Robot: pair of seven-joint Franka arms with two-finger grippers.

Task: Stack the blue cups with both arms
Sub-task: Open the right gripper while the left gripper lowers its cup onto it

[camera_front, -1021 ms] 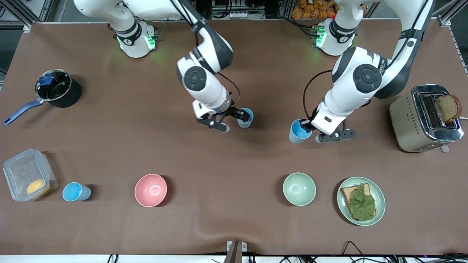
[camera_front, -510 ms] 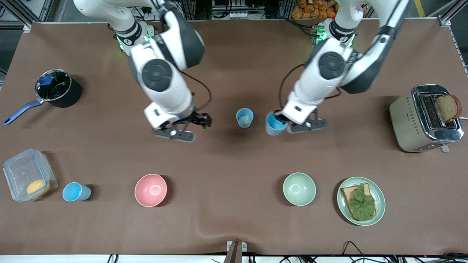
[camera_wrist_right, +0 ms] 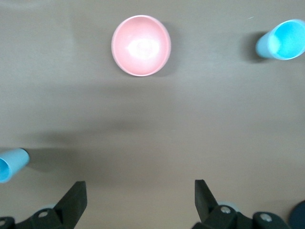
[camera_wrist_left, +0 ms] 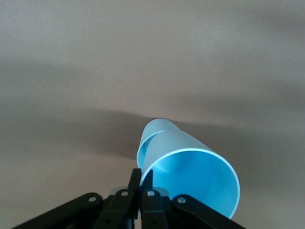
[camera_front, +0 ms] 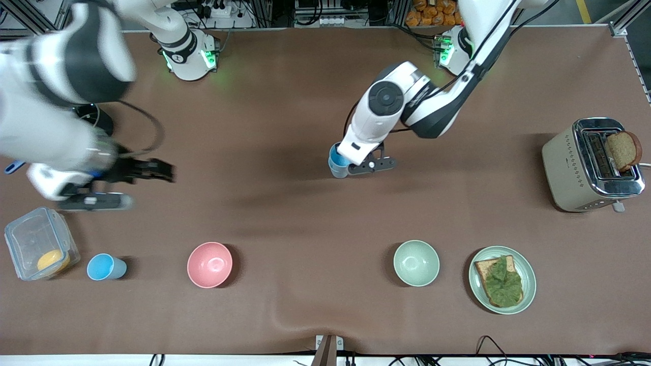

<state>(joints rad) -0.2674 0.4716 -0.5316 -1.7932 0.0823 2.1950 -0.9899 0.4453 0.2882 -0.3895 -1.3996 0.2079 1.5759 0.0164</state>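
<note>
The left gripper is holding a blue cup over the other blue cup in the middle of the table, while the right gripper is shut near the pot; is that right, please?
Nearly. The left gripper does hold a blue cup over the other blue cup, but the right gripper is open, its fingers spread wide and empty in the right wrist view. It hangs near the pot.

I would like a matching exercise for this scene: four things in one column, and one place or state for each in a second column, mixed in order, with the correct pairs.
Things:
1. left end effector
2. right end effector
3. lone blue cup
4. bread slice

Places or states:
A. standing in the toaster slot
B. open, holding nothing, above the table toward the right arm's end
C. between the clear container and the pink bowl
D. gripping a blue cup's rim over a second cup

Pairs: 1-D, 2-B, 3-C, 4-A
</note>
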